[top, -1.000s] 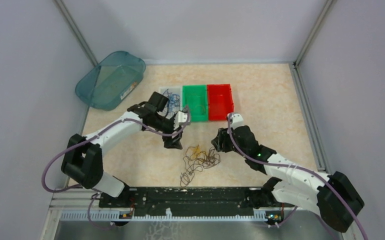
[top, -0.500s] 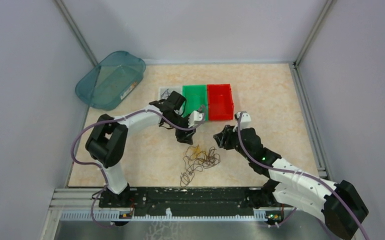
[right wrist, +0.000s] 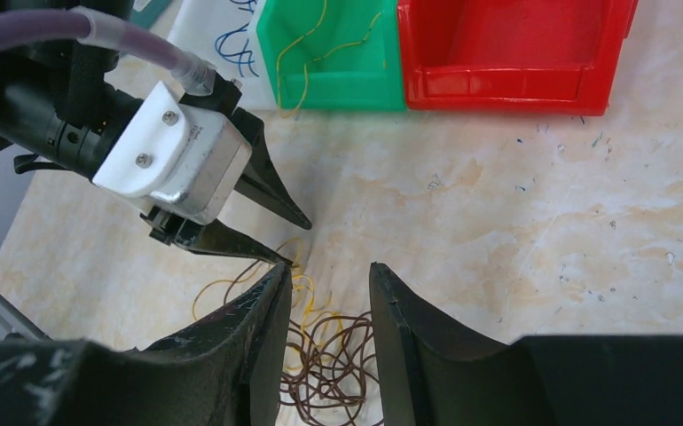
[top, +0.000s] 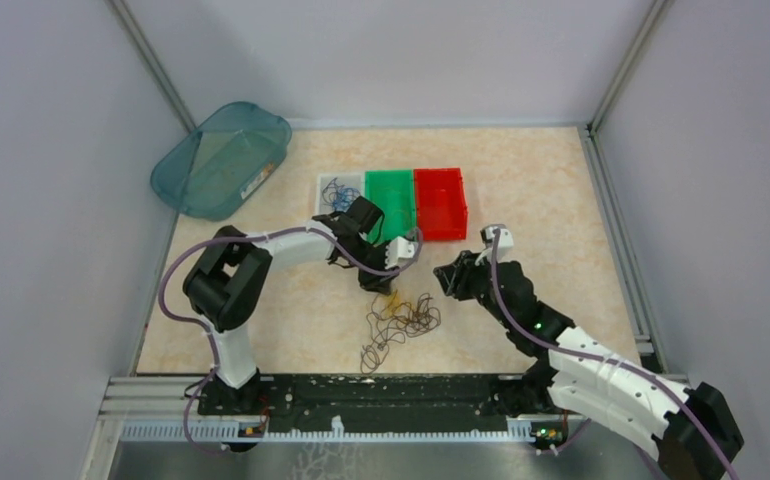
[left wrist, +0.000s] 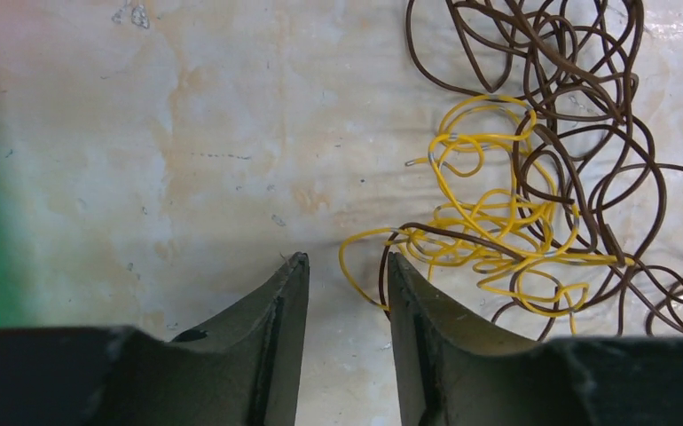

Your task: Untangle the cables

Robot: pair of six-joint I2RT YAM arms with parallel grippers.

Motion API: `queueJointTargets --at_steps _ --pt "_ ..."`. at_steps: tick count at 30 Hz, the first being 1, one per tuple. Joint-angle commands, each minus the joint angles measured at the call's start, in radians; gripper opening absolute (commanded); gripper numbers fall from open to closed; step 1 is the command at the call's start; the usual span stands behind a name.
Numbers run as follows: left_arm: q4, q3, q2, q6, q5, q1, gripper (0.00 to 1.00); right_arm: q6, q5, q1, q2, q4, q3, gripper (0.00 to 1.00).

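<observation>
The cables lie as one tangle on the table: dark brown strands (top: 401, 322) (left wrist: 586, 133) wound through yellow strands (left wrist: 489, 240) (right wrist: 307, 293). My left gripper (top: 380, 284) (left wrist: 345, 263) (right wrist: 299, 241) is down at the tangle's upper left edge. Its jaws stand partly open, and the end of a yellow loop lies in the gap beside the right fingertip (left wrist: 396, 266), unclamped. My right gripper (top: 449, 279) (right wrist: 327, 272) hovers at the tangle's upper right, open, with nothing between its fingers.
Behind the tangle stand three bins in a row: a white bin (top: 339, 192) holding blue strands, a green bin (top: 391, 205) (right wrist: 329, 75) holding yellow strands, and a red bin (top: 440, 203) (right wrist: 515, 53). A teal container (top: 223, 158) leans at the back left.
My left gripper swung from beside the bins right and down to the tangle's edge, its jaws narrowing. The right gripper drifted slightly right and closed a little.
</observation>
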Motion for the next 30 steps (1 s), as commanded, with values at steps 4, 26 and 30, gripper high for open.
queueJointTargets --at_steps 4,26,30 --pt "0.066 -0.056 -0.035 0.027 -0.123 -0.053 0.24 0.006 0.013 0.007 -0.051 0.002 0.005 0.36" --pt "-0.372 0.291 -0.361 0.040 -0.172 -0.086 0.00 -0.021 -0.162 0.007 -0.103 0.389 -0.035 0.43" --pt "-0.399 0.348 -0.366 0.007 -0.143 -0.086 0.00 -0.024 -0.248 0.007 -0.067 0.476 -0.004 0.49"
